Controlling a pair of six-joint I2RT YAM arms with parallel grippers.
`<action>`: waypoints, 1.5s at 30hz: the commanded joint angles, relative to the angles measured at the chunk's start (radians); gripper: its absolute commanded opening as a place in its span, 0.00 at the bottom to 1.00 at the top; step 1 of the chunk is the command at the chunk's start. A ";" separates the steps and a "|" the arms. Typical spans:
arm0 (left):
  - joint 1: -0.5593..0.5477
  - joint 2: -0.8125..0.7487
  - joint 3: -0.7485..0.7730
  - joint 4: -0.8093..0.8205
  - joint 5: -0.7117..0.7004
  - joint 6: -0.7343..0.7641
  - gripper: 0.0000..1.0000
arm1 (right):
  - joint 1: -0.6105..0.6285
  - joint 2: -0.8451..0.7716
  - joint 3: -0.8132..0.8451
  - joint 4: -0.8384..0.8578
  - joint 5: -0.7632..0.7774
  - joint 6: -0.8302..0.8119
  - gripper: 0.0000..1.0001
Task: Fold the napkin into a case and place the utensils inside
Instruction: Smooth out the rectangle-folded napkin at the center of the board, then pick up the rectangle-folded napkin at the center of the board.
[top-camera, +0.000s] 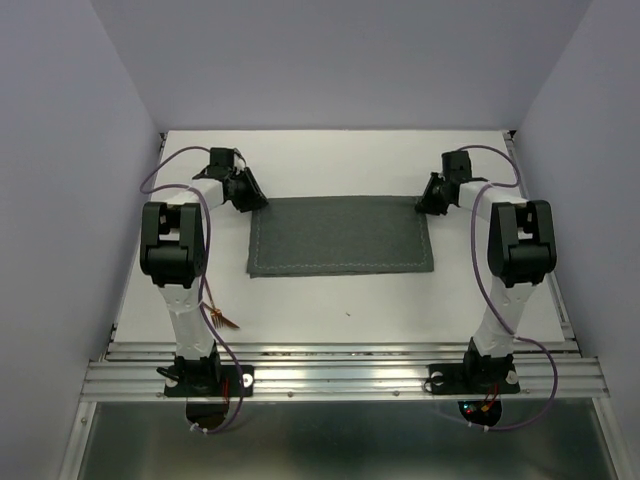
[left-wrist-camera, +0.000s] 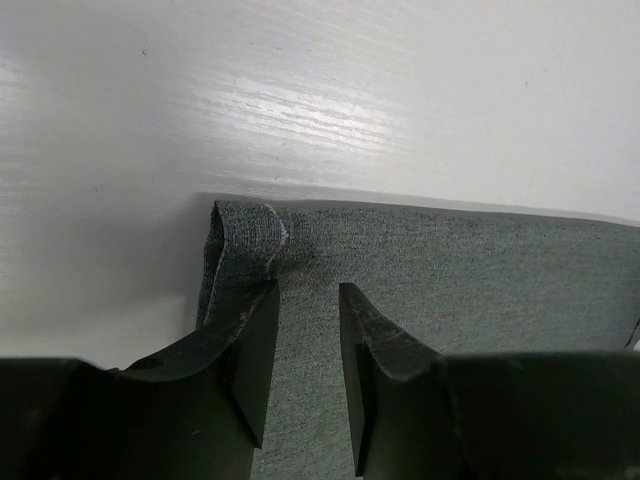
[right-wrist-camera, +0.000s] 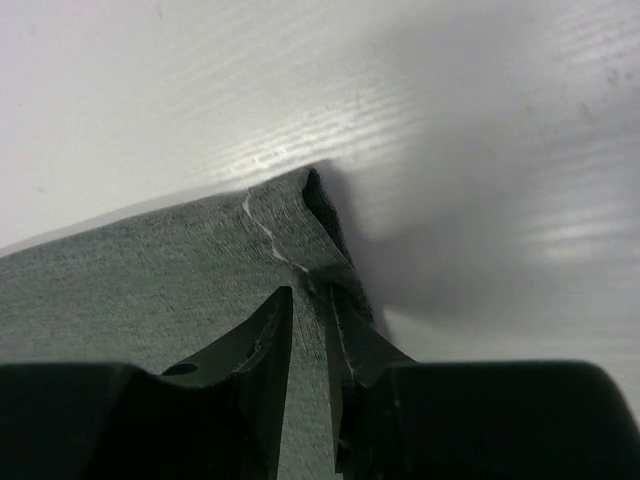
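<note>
The grey-green napkin (top-camera: 340, 235) lies flat on the white table (top-camera: 330, 300) as a wide rectangle. My left gripper (top-camera: 256, 200) is at its far left corner. In the left wrist view it (left-wrist-camera: 308, 287) is open over the cloth (left-wrist-camera: 450, 270), and the corner curls up beside the left finger. My right gripper (top-camera: 426, 205) is at the far right corner. In the right wrist view its jaws (right-wrist-camera: 308, 292) stand narrowly apart with a puckered fold of napkin (right-wrist-camera: 150, 290) beside the right finger. Copper-brown utensils (top-camera: 227, 321) lie near the left arm, partly hidden.
Grey walls close in the table on the left, right and back. Purple cables (top-camera: 165, 165) loop along both arms. A metal rail (top-camera: 340, 375) runs across the near edge under the arm bases.
</note>
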 joint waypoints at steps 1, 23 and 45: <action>-0.003 -0.111 -0.008 0.011 0.023 -0.001 0.42 | 0.004 -0.106 0.001 -0.095 0.032 -0.056 0.26; -0.021 -0.307 -0.273 -0.107 -0.116 0.082 0.77 | 0.004 -0.364 -0.257 -0.158 0.092 -0.090 0.42; -0.162 -0.162 -0.266 -0.180 -0.394 0.038 0.52 | 0.004 -0.371 -0.295 -0.139 0.126 -0.095 0.43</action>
